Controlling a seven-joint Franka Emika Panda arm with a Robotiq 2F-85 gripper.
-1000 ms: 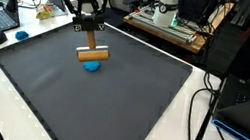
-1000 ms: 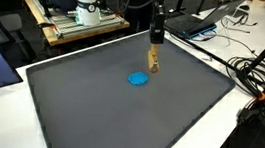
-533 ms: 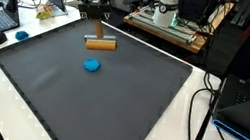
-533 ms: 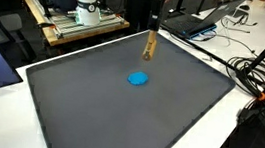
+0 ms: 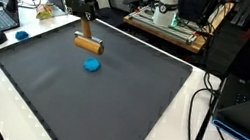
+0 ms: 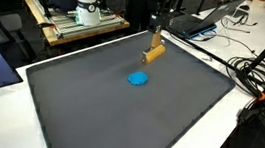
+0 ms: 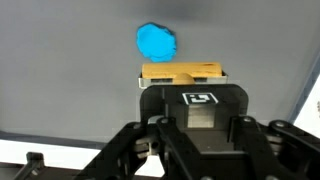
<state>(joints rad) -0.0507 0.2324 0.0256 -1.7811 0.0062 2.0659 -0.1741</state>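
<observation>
One wooden roller [image 5: 89, 44] hangs in the gripper, jaws closed narrow on its handle. Roller is near the blue disc [image 5: 91, 65], on the arm's side of it, probably lifted clear of the black mat [image 5: 109, 108]; height unclear here.

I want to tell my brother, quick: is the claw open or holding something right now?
Claw: shut, holding the wooden roller.

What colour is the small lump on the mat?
The lump is bright blue, clearest in the wrist view.
</observation>
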